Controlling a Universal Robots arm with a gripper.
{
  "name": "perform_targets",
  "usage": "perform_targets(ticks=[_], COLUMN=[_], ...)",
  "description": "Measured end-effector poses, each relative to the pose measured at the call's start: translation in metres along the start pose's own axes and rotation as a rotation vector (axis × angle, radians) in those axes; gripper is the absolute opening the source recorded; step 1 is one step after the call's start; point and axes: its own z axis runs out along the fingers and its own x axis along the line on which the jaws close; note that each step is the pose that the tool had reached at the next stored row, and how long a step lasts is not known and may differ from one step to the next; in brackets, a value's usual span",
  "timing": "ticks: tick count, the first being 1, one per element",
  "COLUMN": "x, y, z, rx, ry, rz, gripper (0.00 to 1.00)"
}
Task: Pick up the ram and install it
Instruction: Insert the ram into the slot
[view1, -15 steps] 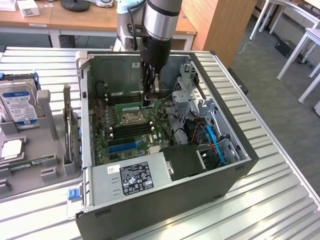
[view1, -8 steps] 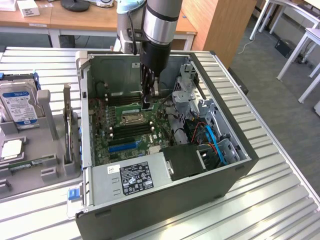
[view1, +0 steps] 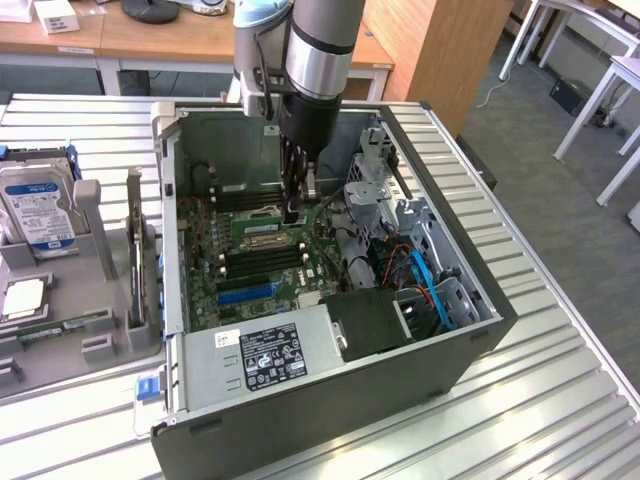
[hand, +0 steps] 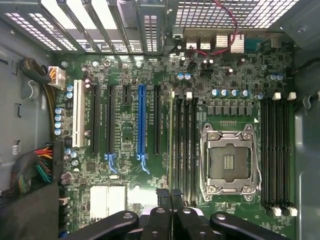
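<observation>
The ram (hand: 171, 145) shows edge-on as a thin green strip running along the black memory slots (hand: 184, 150) beside the empty CPU socket (hand: 230, 160). In the exterior view the ram (view1: 258, 223) is held in the air above the motherboard (view1: 235, 270) inside the open computer case (view1: 330, 400). My gripper (view1: 295, 208) reaches straight down into the case and meets the ram at the end on the exterior view's right. In the wrist view my gripper (hand: 171, 200) is shut, its black fingers (hand: 162, 196) pressed together on the ram's near end.
A grey tray (view1: 90, 360) at the exterior view's left holds a silver hard drive (view1: 35, 210) and a square chip (view1: 22, 298). Inside the case are a drive cage (view1: 375, 175), a black fan shroud (view1: 375, 320), blue cables (view1: 425, 280) and a labelled power supply (view1: 265, 360).
</observation>
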Motion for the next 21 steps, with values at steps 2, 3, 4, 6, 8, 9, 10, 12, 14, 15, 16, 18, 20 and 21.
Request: perform_targets(ticks=[2,3,4,6,8,9,10,12,14,15,16,18,20,21], x=[0.0,0.0,0.0,0.0,0.0,0.0,0.0,0.0,0.0,0.0,0.0,-0.002,-0.005,-0.006], y=[-0.0001,-0.0001,-0.0002,-0.0003,-0.0004,-0.0005,-0.0006,-0.0006,-0.0006,-0.0006,-0.0006,-0.0004,-0.0003,-0.0002], z=[0.0021,0.0031,0.0042,0.0065,0.0091,0.0105,0.0118,0.0135,0.0135,0.0135,0.0135,0.0139,0.0143,0.0146], rx=[0.0,0.0,0.0,0.0,0.0,0.0,0.0,-0.0001,-0.0001,-0.0001,-0.0001,0.0,0.0,0.0], ry=[0.0,0.0,0.0,0.0,0.0001,0.0,0.0,0.0001,0.0002,0.0002,0.0,0.0,0.0001,0.0001], rz=[0.0,0.0,0.0,0.0,0.0,0.0,0.0,0.0,0.0,0.0,0.0,0.001,0.0,0.0], gripper=[0.12,0.12,0.12,0.12,0.12,0.12,0.12,0.12,0.12,0.12,0.12,0.12,0.12,0.12])
